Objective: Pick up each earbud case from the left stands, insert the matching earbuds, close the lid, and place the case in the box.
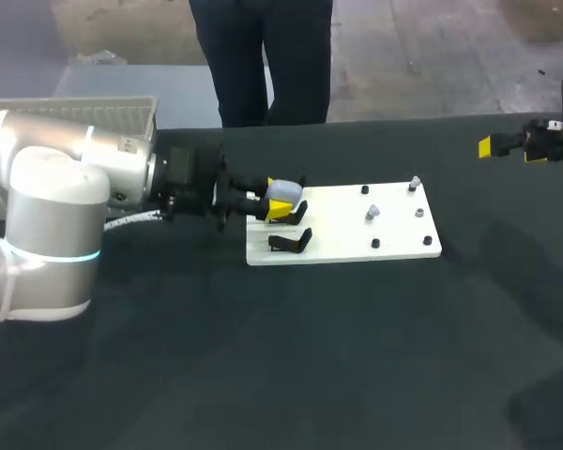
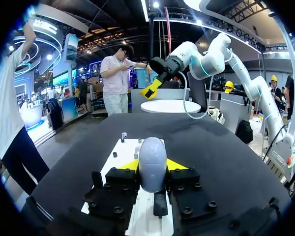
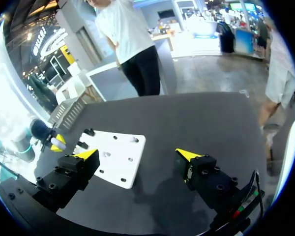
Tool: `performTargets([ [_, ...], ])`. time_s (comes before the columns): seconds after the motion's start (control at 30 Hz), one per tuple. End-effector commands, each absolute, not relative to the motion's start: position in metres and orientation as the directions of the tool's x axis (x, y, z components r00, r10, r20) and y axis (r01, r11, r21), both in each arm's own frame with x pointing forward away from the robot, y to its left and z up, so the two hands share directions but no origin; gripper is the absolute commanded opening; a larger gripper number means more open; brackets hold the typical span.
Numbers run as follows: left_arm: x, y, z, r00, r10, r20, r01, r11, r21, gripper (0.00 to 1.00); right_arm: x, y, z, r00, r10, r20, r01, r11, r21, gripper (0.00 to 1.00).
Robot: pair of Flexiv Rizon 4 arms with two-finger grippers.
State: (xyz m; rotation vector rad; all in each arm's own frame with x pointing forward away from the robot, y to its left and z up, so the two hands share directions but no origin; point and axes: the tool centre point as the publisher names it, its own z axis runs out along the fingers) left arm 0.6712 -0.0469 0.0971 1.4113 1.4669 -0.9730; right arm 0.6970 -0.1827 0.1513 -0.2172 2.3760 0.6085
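A pale grey earbud case sits between the yellow tips of my left gripper, which is shut on it over the left end of the white board. The left wrist view shows the case standing upright, pinched from both sides by my left gripper. A bare black stand lies just in front of it. Two small grey earbuds rest on pegs toward the board's right end. My right gripper hangs open at the far right, away from the board; its own view shows this gripper holding nothing.
A slatted white box stands at the back left behind my left arm. Small black pegs dot the board's right half. A person stands beyond the table's far edge.
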Motion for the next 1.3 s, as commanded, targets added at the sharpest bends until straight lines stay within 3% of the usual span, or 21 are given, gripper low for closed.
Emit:
performTargets([
  [0.03, 0.673, -0.056, 0.108, 0.017, 0.319, -0.947, 0.995, 0.090, 0.048, 0.00, 0.695, -0.172, 0.147, -0.770, -0.004, -0.638, -0.323, 0.864, 0.385, 1.00],
  [0.7, 0.705, -0.125, 0.132, 0.056, 0.380, -0.923, 0.992, 0.088, 0.096, 0.00, 0.664, -0.058, 0.146, -0.761, -0.165, -0.628, -0.492, 0.778, 0.392, 1.00],
  [1.3, 0.691, -0.144, 0.137, 0.068, 0.346, -0.936, 0.995, 0.040, 0.087, 0.00, 0.676, -0.027, 0.142, -0.758, -0.232, -0.610, -0.544, 0.741, 0.394, 1.00],
])
